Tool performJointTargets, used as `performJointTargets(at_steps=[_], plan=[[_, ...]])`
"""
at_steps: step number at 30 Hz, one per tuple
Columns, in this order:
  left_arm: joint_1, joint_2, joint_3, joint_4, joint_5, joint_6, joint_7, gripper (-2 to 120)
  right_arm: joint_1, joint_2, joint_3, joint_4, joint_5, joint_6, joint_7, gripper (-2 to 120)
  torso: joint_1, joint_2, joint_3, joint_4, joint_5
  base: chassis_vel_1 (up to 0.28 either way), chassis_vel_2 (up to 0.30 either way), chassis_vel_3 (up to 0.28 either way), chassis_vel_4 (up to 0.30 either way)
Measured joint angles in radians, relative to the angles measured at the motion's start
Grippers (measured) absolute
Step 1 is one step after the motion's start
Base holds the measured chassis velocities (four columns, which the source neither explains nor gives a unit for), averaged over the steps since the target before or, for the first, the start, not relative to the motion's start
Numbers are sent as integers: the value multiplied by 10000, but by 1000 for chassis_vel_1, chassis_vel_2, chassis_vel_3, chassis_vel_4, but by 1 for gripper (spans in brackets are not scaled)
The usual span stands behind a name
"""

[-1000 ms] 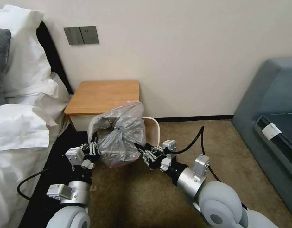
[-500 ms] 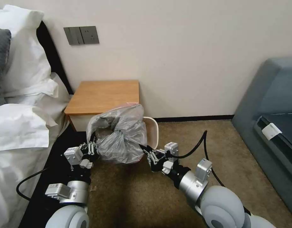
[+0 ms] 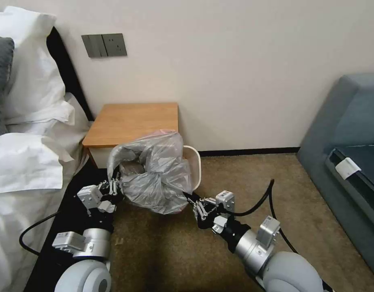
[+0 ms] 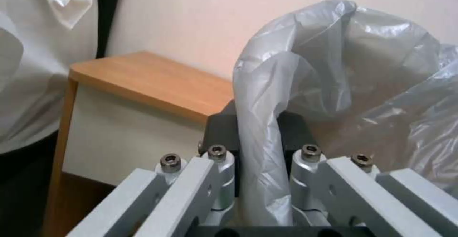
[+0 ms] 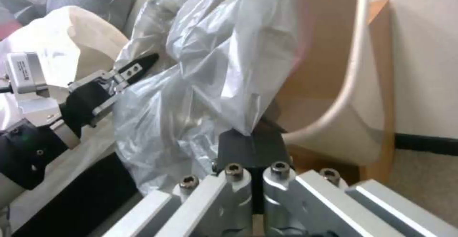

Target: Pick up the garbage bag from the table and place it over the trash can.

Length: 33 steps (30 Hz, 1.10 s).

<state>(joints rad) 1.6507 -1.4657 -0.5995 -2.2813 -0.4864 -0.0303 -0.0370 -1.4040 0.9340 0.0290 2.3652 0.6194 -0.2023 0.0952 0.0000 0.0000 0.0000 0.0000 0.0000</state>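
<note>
Two grippers stretch the bag

Both clench the garbage bag: left gripper at its 9 o'clock edge, right gripper at 4 o'clock. It billows over the trash can, beside the table.

Right tool apparently pinching garbage bag

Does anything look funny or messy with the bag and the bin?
Yes. The crinkly grey plastic garbage bag sits bunched and lopsided over the cream-white trash can, whose far rim shows bare. The left tool and right tool pinch its edges.
</note>
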Motion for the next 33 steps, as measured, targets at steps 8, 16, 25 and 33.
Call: performJointTargets(at_steps=[8, 16, 25, 33], plan=[[-45, -20, -38, 2, -217, 77, -87, 11, -430, 67, 337, -62, -277, 274, -100, 0, 0, 0, 0, 0, 0, 0, 0, 0, 0], [51, -87, 30, -225, -467, 215, -198, 11, -519, 223, 410, -560, -605, 499, -171, 0, 0, 0, 0, 0, 1, 0, 0, 0, 0], [130, -100, 36, -261, -525, 223, -228, 11, -515, 284, 485, -1157, -1222, 862, -366, 0, 0, 0, 0, 0, 2, 0, 0, 0, 0], [62, -46, -17, -100, -525, 233, -234, 11, -987, 175, 792, -876, -2555, 1970, -1086, 26, 0, 0, 0, 0, 0, 0, 0, 0, 0]])
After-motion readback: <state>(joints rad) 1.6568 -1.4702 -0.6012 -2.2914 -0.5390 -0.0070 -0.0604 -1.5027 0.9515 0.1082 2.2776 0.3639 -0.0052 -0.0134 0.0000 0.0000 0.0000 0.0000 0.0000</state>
